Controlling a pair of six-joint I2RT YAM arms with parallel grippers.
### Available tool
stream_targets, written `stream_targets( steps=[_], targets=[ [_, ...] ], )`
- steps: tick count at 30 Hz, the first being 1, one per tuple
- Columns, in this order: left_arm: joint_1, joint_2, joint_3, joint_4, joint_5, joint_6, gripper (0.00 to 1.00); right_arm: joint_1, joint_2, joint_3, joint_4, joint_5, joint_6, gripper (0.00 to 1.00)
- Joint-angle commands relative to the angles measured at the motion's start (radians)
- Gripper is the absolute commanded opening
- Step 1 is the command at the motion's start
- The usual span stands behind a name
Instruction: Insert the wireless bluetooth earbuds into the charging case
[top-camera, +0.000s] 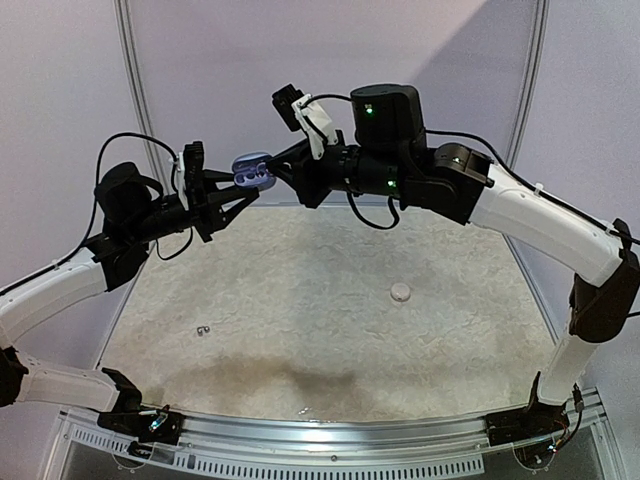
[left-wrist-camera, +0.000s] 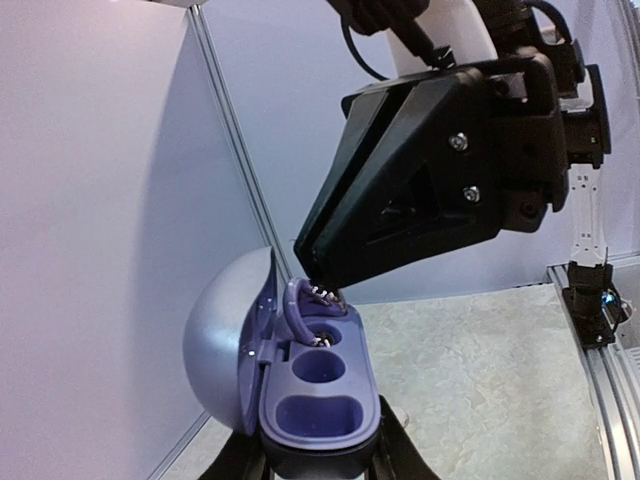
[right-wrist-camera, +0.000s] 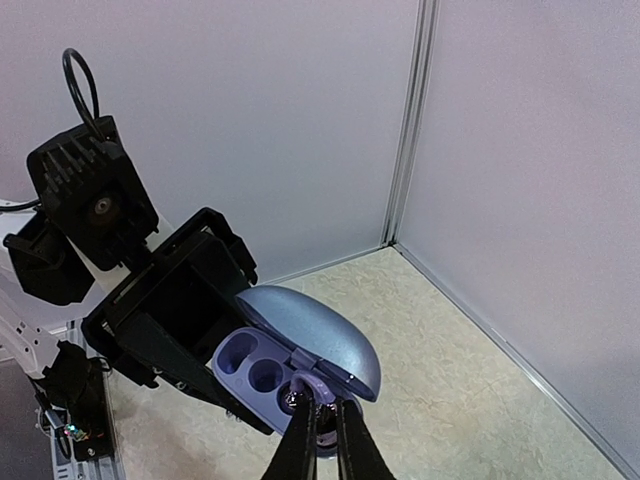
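Note:
The blue charging case (top-camera: 252, 170) hangs in the air above the far edge of the table, my left gripper (top-camera: 240, 185) shut on its base. Its lid (left-wrist-camera: 215, 340) stands open, and two wells (left-wrist-camera: 318, 368) are empty. A purple-hooked earbud (left-wrist-camera: 298, 310) with shiny bits sits at the far well. My right gripper (right-wrist-camera: 322, 405) is shut on that earbud (right-wrist-camera: 318, 388), its narrow fingers (right-wrist-camera: 300, 440) nearly together right at the well. A whitish round disc lies on the table at the middle right, and a small dark earbud (top-camera: 203, 330) at the left.
The speckled table (top-camera: 320, 340) is bounded by pale walls with a metal corner post (right-wrist-camera: 405, 130). A metal rail (top-camera: 330, 435) carrying both arm bases runs along the near edge. The right arm's black wrist (left-wrist-camera: 450, 170) looms close over the case.

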Motion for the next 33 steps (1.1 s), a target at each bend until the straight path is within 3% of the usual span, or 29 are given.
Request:
stream_targets(
  steps=[1,18,28,33],
  targets=[
    [-0.013,-0.001,0.014,0.024,0.008,-0.007,0.00,-0.002,0.037,0.024,-0.052,0.010,-0.001,0.08],
    [-0.012,-0.004,0.005,0.042,-0.041,-0.026,0.00,-0.002,0.047,-0.002,-0.087,0.049,-0.015,0.08],
    [-0.002,-0.019,0.003,-0.128,-0.249,-0.108,0.00,-0.022,-0.086,-0.099,0.070,0.013,0.071,0.21],
    [0.013,-0.038,0.034,-0.338,-0.410,-0.066,0.00,-0.034,-0.043,-0.070,-0.008,0.102,0.196,0.34]
  ],
)
